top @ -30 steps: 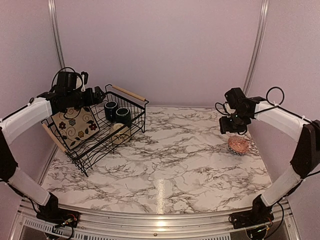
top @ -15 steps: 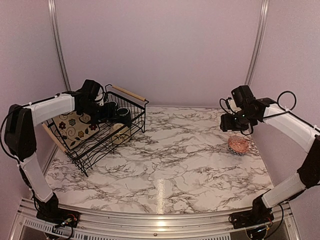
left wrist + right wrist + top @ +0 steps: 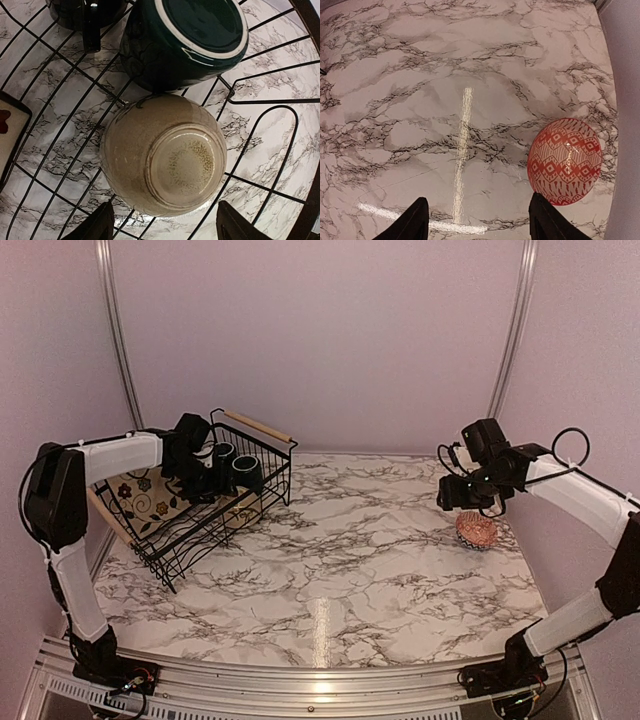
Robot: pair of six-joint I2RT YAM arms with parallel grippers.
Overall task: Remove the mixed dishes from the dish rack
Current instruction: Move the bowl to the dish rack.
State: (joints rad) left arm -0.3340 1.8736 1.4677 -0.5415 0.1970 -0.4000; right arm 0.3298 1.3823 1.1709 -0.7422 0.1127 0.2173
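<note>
Across the whole floor of the booth runs a white table (image 3: 350, 560) veined in grey marble, closed in by plain lilac walls and two metal posts (image 3: 117, 330). At far left stands the dish rack (image 3: 272, 445), holding two dark mugs (image 3: 247, 470), an upturned tan bowl (image 3: 165, 155) and the flowered square plate (image 3: 160, 502). The left arm covers part of that plate, and the wrist view shows only its corner. One mug is cut off at the top of that view. The left gripper (image 3: 165, 227) hangs over the tan bowl, fingers spread and empty. At right, the right gripper (image 3: 477, 220) is likewise spread wide over bare table, beside a red patterned bowl (image 3: 565, 161).
</note>
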